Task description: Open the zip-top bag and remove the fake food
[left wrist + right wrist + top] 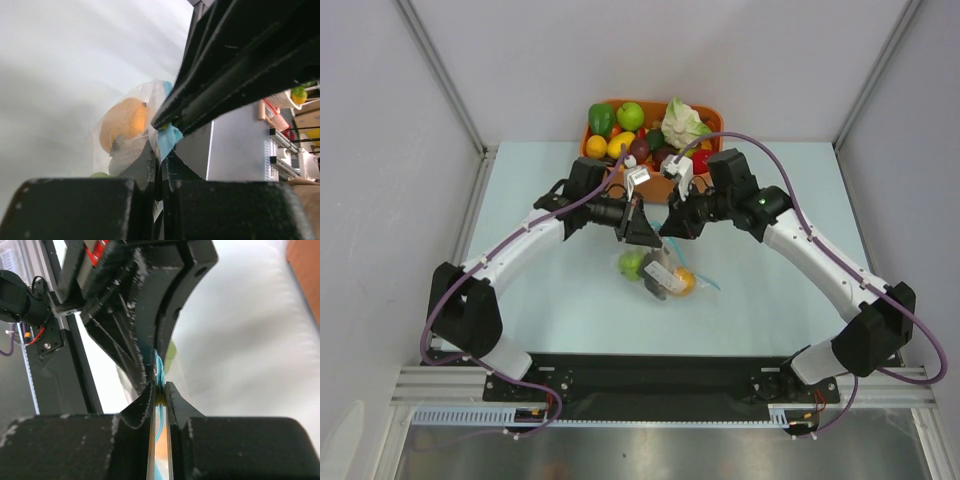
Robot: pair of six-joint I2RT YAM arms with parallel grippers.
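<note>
Just nearside of the orange tub, left end effector and right end effector both clench the zip-top bag by its zip strip, face to face; the bag, fake food inside, trails below them.

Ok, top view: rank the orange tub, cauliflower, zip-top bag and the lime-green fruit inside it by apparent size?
1. orange tub
2. zip-top bag and cauliflower: too close to rank, since the bag is crumpled and partly hidden
3. lime-green fruit
</note>
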